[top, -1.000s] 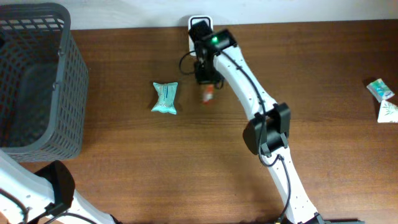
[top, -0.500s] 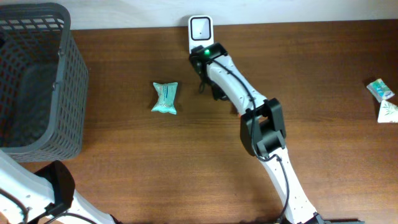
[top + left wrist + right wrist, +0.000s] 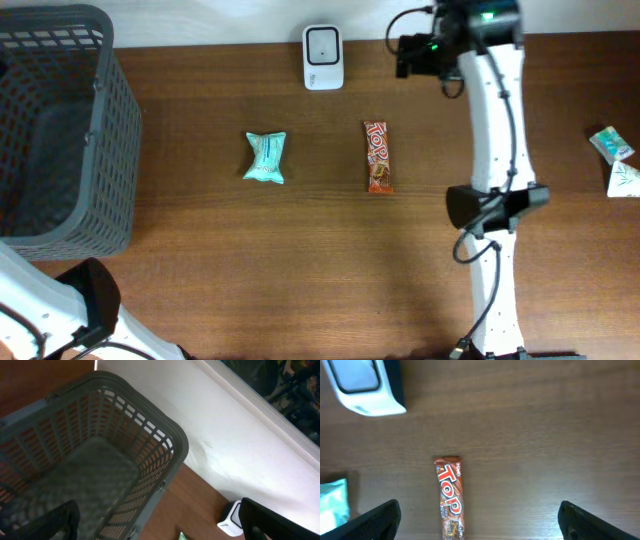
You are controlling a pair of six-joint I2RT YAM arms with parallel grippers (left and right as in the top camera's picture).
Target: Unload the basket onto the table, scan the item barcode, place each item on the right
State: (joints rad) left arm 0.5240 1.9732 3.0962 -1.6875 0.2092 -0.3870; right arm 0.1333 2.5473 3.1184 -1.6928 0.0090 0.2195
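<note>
The right gripper (image 3: 480, 510) stands wide open with nothing between its fingers, raised above the table (image 3: 545, 435). In its wrist view the candy bar (image 3: 451, 502), a brown and orange wrapper with "TOP" printed on it, lies flat on the wood below. It sits a little to the left of the midline between the two fingers and touches neither. Farther ahead of the gripper and off to the left sits the white barcode scanner (image 3: 362, 387), well apart from the bar. At the left edge of that view, level with the bar, a corner of a teal snack packet (image 3: 332, 502) shows.

From overhead, the right arm reaches up to the far edge of the table, its wrist turned toward the scanner. The bar lies nearer the robot than the gripper does, and the teal packet lies beyond the bar on the left. Two small packets (image 3: 615, 160) lie far off to the right of this arm, near the table's edge.

The left gripper (image 3: 157, 505) is also spread wide and empty. It is held above the dark grey mesh basket (image 3: 150, 465), which stands at the left end of the table. The scanner is just visible past the basket's corner.
</note>
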